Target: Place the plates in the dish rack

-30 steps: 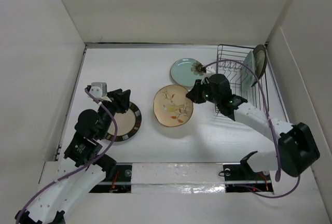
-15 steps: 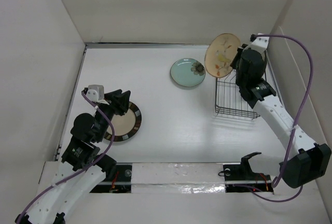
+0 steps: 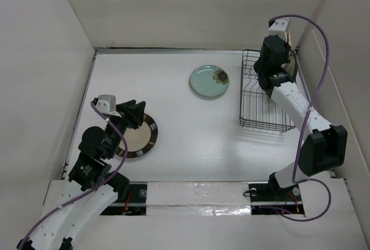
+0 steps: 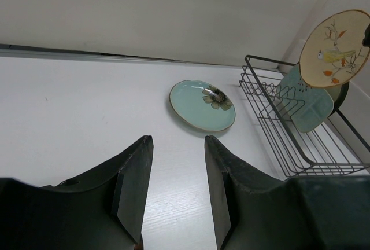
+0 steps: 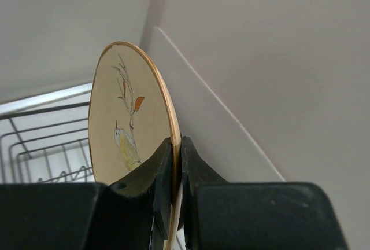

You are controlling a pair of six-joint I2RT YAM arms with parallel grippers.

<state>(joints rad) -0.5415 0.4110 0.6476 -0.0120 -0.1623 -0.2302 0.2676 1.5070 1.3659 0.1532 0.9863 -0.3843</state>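
My right gripper point(image 5: 177, 141) is shut on the rim of the yellowish floral plate point(image 5: 127, 128) and holds it upright above the far right end of the black wire dish rack point(image 3: 263, 102). The left wrist view shows that plate point(image 4: 335, 47) above the rack point(image 4: 277, 128), with the pale-green plate point(image 4: 306, 102) standing in the slots. In the top view my right gripper hides most of the floral plate. The teal plate with the dark flower point(image 3: 210, 80) lies flat left of the rack. My left gripper point(image 3: 134, 114) is open and empty over the far edge of the striped-rim plate point(image 3: 139, 137).
White walls close in the table on the left, back and right; the right wall stands just beside the rack. A dark-rimmed plate edge point(image 4: 342, 92) shows behind the pale-green one. The arm bases sit at the near edge.
My right gripper has lifted the floral plate off the table middle and carried it up and right, to above the rack's far right end. The left arm has barely moved.
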